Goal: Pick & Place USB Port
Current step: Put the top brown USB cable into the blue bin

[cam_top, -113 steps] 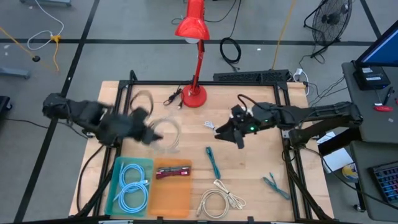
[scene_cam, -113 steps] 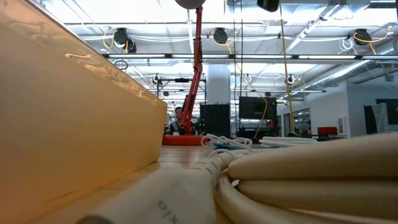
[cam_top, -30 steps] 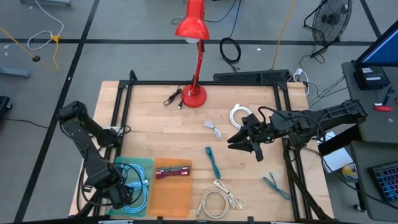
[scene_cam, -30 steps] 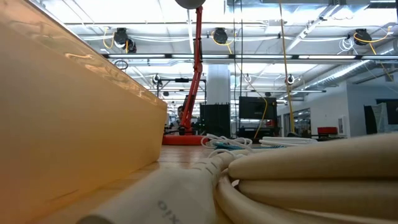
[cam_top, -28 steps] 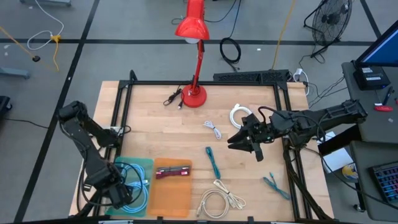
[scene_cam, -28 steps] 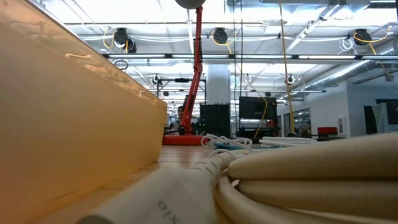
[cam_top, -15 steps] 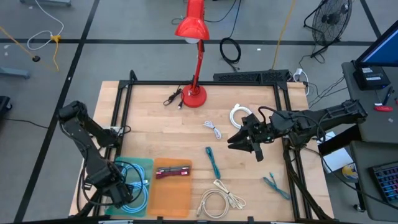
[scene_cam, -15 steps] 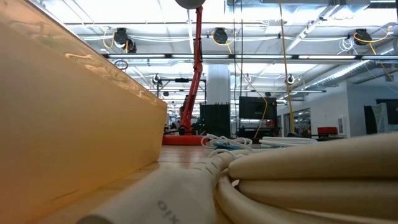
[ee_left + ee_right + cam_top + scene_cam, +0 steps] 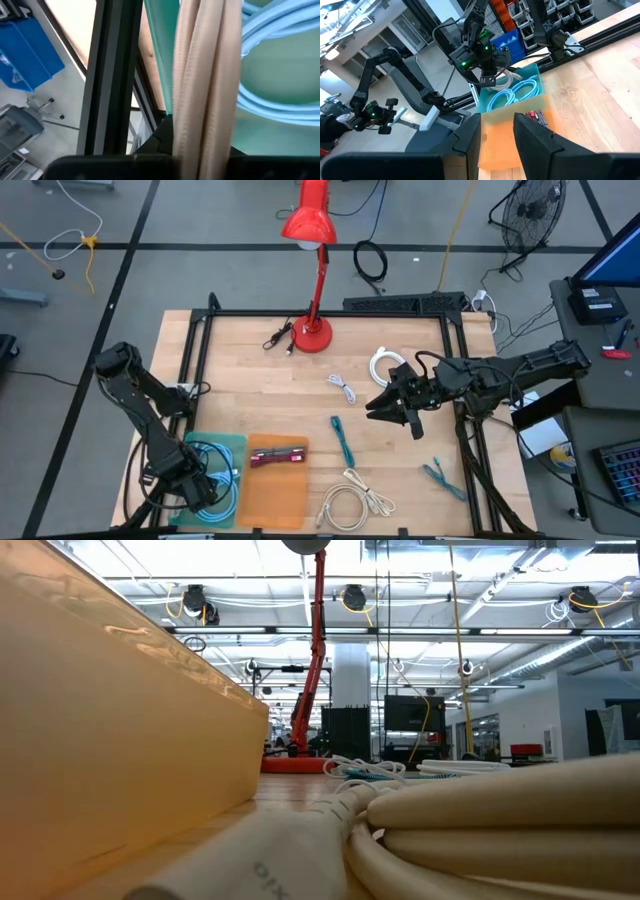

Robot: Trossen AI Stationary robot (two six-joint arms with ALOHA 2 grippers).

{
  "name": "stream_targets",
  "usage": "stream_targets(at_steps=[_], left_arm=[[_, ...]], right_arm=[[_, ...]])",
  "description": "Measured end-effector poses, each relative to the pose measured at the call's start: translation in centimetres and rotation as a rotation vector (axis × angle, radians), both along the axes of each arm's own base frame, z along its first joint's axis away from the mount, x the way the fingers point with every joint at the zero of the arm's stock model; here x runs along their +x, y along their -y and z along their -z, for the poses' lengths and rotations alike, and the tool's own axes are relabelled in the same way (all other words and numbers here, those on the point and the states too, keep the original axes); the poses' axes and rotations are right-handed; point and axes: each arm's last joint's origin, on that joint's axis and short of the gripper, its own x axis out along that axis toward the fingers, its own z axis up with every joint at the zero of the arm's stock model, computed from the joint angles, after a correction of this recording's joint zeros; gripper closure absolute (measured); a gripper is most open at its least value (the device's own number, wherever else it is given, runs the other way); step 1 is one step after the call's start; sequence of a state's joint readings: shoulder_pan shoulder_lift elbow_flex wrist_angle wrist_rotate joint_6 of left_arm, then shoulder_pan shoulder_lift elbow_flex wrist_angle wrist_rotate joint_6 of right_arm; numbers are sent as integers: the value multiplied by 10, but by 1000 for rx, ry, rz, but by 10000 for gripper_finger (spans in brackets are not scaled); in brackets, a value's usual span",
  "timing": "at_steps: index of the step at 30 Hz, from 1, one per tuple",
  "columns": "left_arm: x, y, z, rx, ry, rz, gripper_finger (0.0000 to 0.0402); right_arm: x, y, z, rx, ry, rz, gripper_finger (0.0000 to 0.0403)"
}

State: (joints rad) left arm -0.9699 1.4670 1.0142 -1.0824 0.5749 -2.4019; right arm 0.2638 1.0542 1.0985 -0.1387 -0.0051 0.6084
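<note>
Left end effector pinches the beige cable, hanging over the teal bin by the blue coils. Lower fully inside the rim before release; depth is hard to judge. Right end effector hovers mid-tabletop, part-open, empty.

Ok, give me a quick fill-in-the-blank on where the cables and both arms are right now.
1. The left gripper is shut on a ____-coloured cable.
2. It holds that cable over the ____ bin, where light blue cables lie.
3. The orange bin holds a ____ cable.
4. The right gripper hangs over the table's ____ half.

Missing words: beige; green; red; right
</note>
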Motion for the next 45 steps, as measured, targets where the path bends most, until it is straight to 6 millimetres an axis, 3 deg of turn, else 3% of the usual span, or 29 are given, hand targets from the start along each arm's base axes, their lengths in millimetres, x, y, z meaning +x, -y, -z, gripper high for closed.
stream_targets(at_steps=[9, 14, 21, 26, 33, 40, 45], left_arm=[[3, 1, 1, 10, 81, 19, 273], [12, 3, 1, 29, 245, 0, 205], [20, 5, 1, 28, 345, -26, 169], [25, 10, 0, -15, 425, -32, 188], [33, 17, -3, -47, 575, -35, 260], [21, 1, 2, 127, 448, -16, 378], [17, -5, 3, 179, 398, 12, 398]], right_arm=[[0, 0, 0, 0, 1, 1, 298], [0, 0, 0, -3, 1, 3, 298], [0, 0, 0, -3, 1, 3, 298], [0, 0, 0, -2, 1, 4, 298], [0, 0, 0, -13, 4, 3, 298], [0, 0, 0, -19, 5, 4, 298], [0, 0, 0, -7, 2, 4, 298]])
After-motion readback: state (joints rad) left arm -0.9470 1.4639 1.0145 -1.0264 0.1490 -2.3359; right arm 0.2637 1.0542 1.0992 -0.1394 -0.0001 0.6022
